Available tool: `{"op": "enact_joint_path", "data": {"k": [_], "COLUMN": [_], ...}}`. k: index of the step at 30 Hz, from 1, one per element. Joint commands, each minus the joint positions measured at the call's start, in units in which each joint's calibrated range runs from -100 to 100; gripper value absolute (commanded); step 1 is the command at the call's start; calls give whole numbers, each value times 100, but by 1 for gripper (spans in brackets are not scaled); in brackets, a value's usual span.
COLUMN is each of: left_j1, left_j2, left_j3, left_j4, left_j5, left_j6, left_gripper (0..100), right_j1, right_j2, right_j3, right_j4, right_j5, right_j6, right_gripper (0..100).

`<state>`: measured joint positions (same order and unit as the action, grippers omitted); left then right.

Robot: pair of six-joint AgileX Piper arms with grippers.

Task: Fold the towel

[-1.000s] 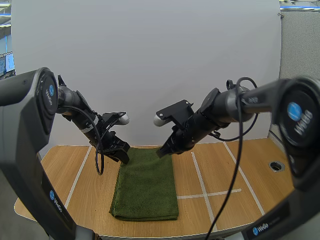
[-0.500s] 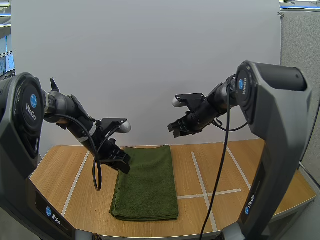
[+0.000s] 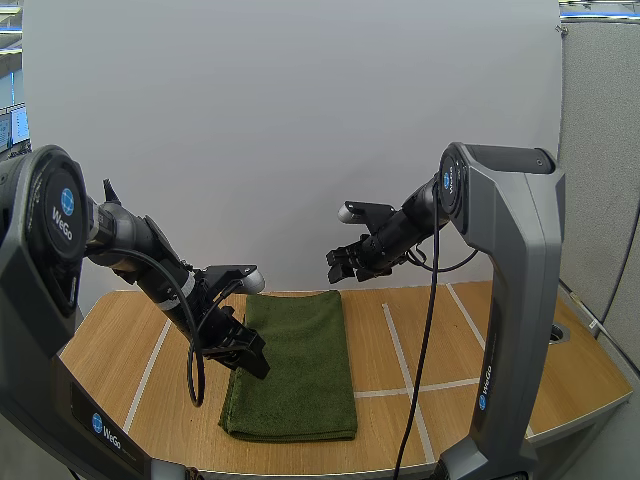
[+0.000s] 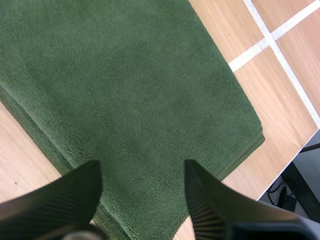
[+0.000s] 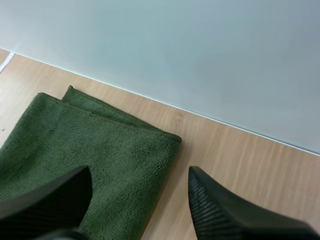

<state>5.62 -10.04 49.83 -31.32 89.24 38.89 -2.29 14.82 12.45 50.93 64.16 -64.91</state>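
Directly beneath the left gripper (image 3: 252, 362), spread and empty, the folded towel (image 3: 300, 370) was laid flat on the table (image 3: 440, 330); the right gripper (image 3: 337, 268), also parted and empty, was held over its far corner, beside white tape lines (image 3: 393, 345).

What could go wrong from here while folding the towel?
1. The open left claw hovers over the layered left edge of the green towel; it may pinch only the top layer.
2. The open right claw hangs above the far right corner, higher than the left; uneven grasps could skew the fold.
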Motion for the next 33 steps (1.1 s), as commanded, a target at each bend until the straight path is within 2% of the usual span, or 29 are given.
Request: {"op": "enact_joint_path", "data": {"k": [1,2,3,10,20,30,33], "left_j1": [13,13,13,13,13,13,13], "left_j2": [-88,-133,-179,-682,-1177,-1178,-1178], "left_j3": [202,213,213,213,213,213,213], "left_j4": [-103,-81,-80,-6,74,74,74], "left_j5": [-43,-20,0,52,204,241,241], "left_j6": [3,3,3,-54,-227,-259,-259], "left_gripper": [38,17,0,0,0,0,0], "right_j1": [-13,-5,2,179,209,209,218], "right_j2": [714,789,839,1231,1538,1548,1548], "right_j3": [-475,-532,-546,-750,-970,-970,-970], "right_j4": [244,286,285,285,370,18,82], "right_j5": [246,311,313,117,34,-356,-130], "right_j6": [-79,-159,-173,-229,-308,-216,-216], "right_gripper": [92,92,92,92,91,91,85]}}
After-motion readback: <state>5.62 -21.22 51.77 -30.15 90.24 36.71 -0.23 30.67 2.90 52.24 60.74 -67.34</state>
